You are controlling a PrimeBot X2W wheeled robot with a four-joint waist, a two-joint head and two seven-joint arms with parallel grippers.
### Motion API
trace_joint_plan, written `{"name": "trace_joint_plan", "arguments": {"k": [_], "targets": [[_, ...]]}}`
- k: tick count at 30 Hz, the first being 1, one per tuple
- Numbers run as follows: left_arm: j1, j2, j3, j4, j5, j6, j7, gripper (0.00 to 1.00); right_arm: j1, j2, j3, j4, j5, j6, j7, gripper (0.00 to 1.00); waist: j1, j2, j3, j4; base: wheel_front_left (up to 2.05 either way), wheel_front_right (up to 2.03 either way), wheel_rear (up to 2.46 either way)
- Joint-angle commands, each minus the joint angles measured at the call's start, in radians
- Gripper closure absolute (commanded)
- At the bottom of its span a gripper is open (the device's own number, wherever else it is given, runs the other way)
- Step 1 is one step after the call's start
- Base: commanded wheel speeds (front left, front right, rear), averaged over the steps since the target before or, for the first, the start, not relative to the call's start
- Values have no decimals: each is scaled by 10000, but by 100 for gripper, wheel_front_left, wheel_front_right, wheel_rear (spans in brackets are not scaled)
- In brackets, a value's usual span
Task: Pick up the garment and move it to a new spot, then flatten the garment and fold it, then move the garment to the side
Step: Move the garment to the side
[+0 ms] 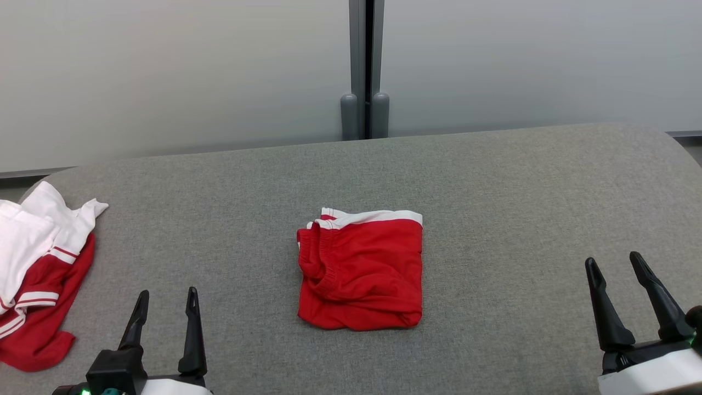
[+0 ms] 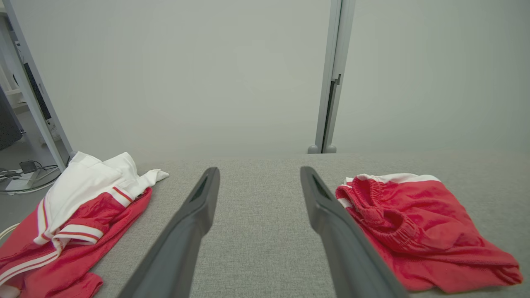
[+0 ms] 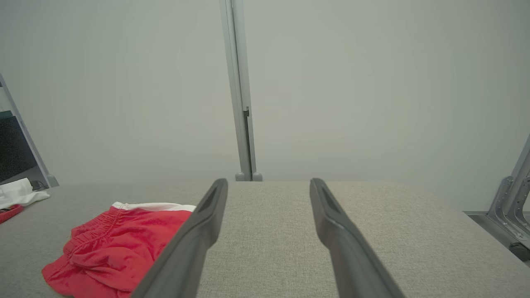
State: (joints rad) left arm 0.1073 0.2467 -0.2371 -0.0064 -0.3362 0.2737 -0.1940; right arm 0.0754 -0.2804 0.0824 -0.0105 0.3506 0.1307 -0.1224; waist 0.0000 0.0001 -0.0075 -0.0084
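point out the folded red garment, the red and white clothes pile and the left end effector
folded red garment (image 1: 364, 274): head view, middle of the red fabric
red and white clothes pile (image 1: 24, 244): head view, white top layer
left end effector (image 1: 168, 293): head view, midway between its open fingertips

Your left gripper (image 2: 259, 170) hangs spread wide over the grey tabletop (image 2: 256, 248). The folded red garment (image 2: 426, 236) lies just right of it; a red-and-white pile (image 2: 74, 219) sits left.
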Motion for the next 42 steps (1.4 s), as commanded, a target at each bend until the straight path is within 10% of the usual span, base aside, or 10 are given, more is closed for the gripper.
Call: {"name": "trace_joint_plan", "arguments": {"k": [1, 21, 42], "targets": [[56, 76, 52, -32, -20, 16, 8, 0, 61, -30, -25, -24, -26, 1, 36, 0, 0, -1, 1, 2, 0, 0, 0], [-1286, -152, -323, -43, 156, -167, -236, 0, -407, -170, -266, 666, 107, 1, 394, 0, 0, -1, 799, 1205, 0, 0, 0], [-3484, -1146, -599, 431, 815, -790, -722, 0, -3150, 261, 3011, 5268, 2122, 5, 1271, 0, 0, -1, 2699, 3005, 0, 0, 0]]}}
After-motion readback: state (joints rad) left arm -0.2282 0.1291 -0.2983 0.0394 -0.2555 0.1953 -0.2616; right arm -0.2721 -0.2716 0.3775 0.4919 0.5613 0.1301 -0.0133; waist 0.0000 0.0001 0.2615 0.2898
